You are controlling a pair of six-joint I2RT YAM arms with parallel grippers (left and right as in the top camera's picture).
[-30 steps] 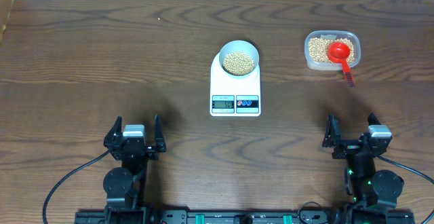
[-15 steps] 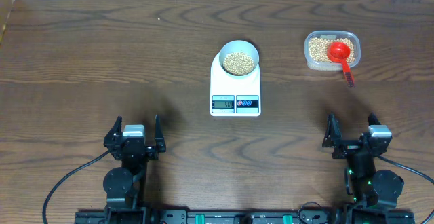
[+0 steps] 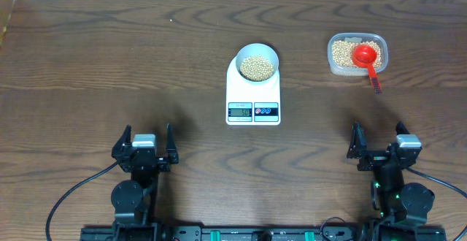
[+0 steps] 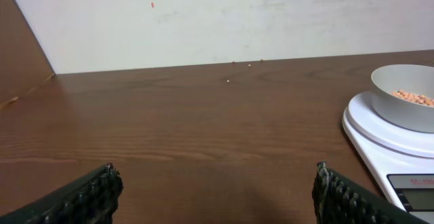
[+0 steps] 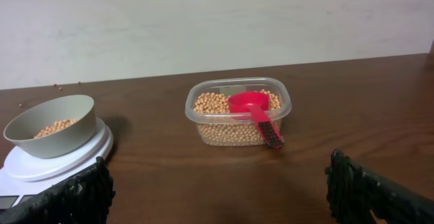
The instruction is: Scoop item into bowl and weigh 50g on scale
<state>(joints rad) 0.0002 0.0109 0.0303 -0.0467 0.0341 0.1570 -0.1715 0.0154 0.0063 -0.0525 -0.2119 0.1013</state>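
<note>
**Overhead.** White, flat, rounded-rectangular: found the scale (image 3: 253, 95) at centre frame. Logged long axis running top to bottom of frame, with the display (image 3: 240, 110) at the lower end, facing the arms. Digits too small to read. Found the bowl (image 3: 257, 51) on the upper end of the scale, with beans (image 3: 257, 68) covering its bottom. Found the clear tub (image 3: 357, 53) at upper right, well apart from the scale, part full of beans. Noted the red scoop (image 3: 367, 57) lying in it, long axis upper left to lower right, handle over the rim and pointing lower right. Logged left gripper (image 3: 147, 140) at lower left and right gripper (image 3: 378, 140) at lower right, both spread wide and holding nothing.

**Left wrist.** Saw both fingertips at the bottom corners, bare wooden table (image 4: 203, 136) between them. Found scale and bowl at the right edge. Spotted a few specks (image 4: 228, 81) near the back wall, possibly stray beans.

**Right wrist.** Saw the fingers wide apart at the bottom corners, nothing between. Found the tub at centre, with the scoop cup up and the handle toward the camera. Found bowl and scale at the left edge.

**Judgement.** Judged the step as checking the weight, then topping up if short. Read the display first. Take the scoop by its handle with the right gripper, across the long axis. Lift small loads. Tip slowly over the bowl without touching bowl or scale.
</note>
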